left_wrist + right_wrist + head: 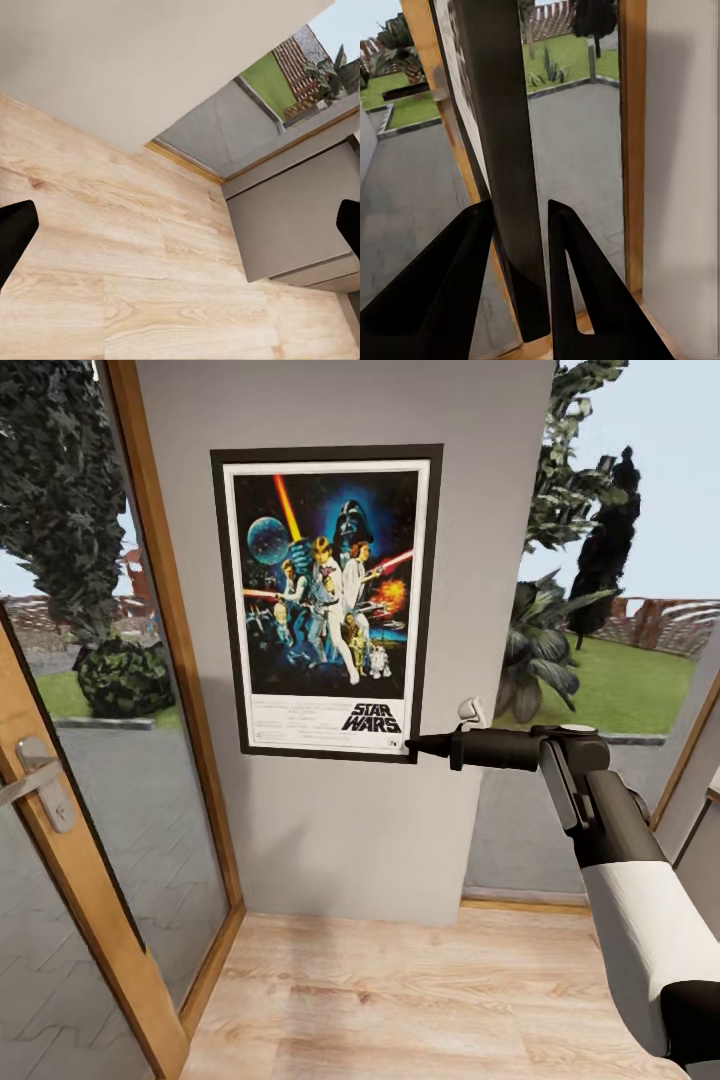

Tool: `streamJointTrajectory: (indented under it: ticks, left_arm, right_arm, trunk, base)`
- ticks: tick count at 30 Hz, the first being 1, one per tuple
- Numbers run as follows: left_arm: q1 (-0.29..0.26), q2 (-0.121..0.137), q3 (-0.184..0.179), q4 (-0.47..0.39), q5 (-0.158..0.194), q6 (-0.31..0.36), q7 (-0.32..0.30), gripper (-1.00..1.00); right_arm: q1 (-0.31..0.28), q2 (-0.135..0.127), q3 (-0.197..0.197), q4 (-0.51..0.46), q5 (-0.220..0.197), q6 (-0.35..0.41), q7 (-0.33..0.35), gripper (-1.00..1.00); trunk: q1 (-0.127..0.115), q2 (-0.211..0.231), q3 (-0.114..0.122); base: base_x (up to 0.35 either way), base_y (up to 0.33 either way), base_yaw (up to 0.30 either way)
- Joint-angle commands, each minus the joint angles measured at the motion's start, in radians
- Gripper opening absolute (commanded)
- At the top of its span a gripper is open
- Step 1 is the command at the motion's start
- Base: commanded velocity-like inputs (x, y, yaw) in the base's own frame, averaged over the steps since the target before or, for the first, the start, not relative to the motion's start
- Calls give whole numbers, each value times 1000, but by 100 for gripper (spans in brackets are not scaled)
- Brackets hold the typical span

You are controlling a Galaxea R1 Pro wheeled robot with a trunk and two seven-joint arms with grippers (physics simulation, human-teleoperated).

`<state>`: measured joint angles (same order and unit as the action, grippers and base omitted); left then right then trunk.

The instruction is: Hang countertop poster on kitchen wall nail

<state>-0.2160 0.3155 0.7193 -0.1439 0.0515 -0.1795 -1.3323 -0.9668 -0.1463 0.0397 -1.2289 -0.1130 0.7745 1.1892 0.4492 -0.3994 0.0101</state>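
The Star Wars poster [325,590] is held upright in front of and clear of the pale grey wall [350,840] between a door and a window. My right gripper [415,745] reaches in from the right and is shut on the poster's lower right corner. In the right wrist view the black fingers [472,255] straddle the dark frame edge of the poster [502,112]. My left gripper [180,232] hangs open over the wood floor, with only its fingertips [15,236] in view. Any wall nail is hidden behind the poster. The kitchen countertop is out of view.
A glass door with a wooden frame [170,690] and a metal handle [35,780] stands open at the left. A tall window [600,660] onto the garden is at the right. Light wood floor [400,1000] lies below. A grey cabinet side [300,225] sits near the left gripper.
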Motion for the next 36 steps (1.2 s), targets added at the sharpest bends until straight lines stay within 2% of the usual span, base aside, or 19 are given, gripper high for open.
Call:
streamJointTrajectory:
  ticks: [1,36]
  left_arm:
    - [0,0,-4,1,5,-9,-1,100]
    - [0,2,-4,0,5,-9,-1,100]
  right_arm:
    - [-1,-1,2,0,-8,8,-2,-100]
    - [0,-1,0,-1,-8,8,-1,-100]
  trunk:
    - [1,-1,0]
    - [1,-1,0]
  base:
    - [243,0,0]
    - [327,0,0]
